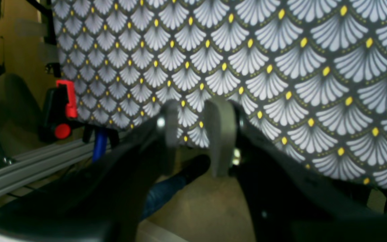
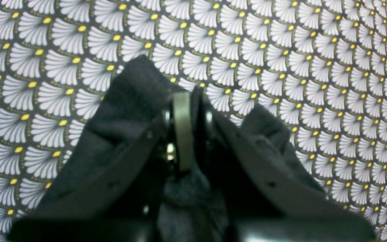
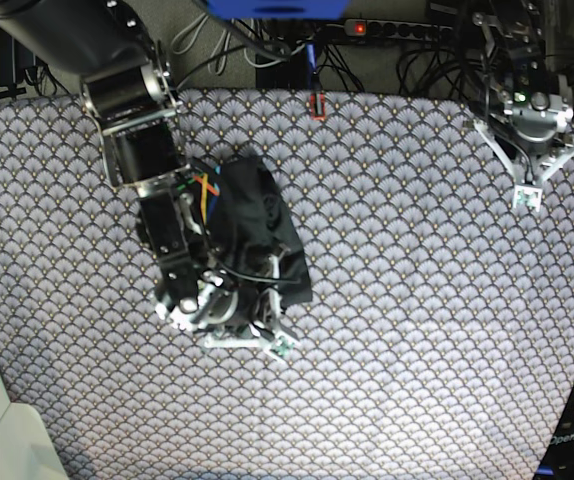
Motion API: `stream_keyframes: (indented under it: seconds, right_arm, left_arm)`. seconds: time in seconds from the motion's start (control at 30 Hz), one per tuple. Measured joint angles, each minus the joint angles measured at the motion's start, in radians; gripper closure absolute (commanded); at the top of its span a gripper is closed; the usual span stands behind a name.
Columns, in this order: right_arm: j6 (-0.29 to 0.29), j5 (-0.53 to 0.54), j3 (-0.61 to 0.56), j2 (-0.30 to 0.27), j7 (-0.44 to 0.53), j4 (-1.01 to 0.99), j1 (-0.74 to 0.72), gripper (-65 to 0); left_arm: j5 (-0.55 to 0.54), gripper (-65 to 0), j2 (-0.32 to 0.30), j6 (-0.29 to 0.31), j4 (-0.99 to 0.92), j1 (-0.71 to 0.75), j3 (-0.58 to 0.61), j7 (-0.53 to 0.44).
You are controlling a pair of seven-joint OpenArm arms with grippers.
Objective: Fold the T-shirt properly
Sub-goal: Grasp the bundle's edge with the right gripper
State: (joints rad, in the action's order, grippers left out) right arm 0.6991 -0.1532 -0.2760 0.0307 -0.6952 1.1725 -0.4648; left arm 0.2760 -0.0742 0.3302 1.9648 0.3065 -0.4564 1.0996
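The T-shirt (image 3: 264,228) is a dark charcoal bundle, crumpled on the left half of the patterned table. A few orange and green lines (image 3: 204,189) show at its left edge. My right gripper (image 3: 229,305) is over the bundle's near end. In the right wrist view it (image 2: 184,97) is shut on a fold of the dark fabric (image 2: 126,101), which bulges up on both sides of the fingers. My left gripper (image 3: 523,185) is far from the shirt at the table's back right. In the left wrist view it (image 1: 193,112) is open and empty, over the table's edge.
A fan-patterned cloth (image 3: 417,330) covers the table. A red clamp (image 3: 315,103) sits on the back edge; it also shows in the left wrist view (image 1: 66,101) beside an aluminium rail (image 1: 29,164). A power strip and cables (image 3: 387,30) lie behind the table.
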Motion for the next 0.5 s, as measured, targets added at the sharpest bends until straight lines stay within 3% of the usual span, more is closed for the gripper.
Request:
stream_keyframes:
  seconds: [0.23,0.5]
  right_arm:
    - [0.000,0.000,0.000,0.000,0.000,-0.002,0.000,-18.2]
    - [0.000,0.000,0.000,0.000,0.001,-0.002,0.000,-18.5]
  left_arm:
    - [0.000,-17.3,0.005,0.000,0.000,-0.003,0.000,0.000]
    - [0.000,-17.3,0.005,0.000,0.000,-0.003,0.000,0.000]
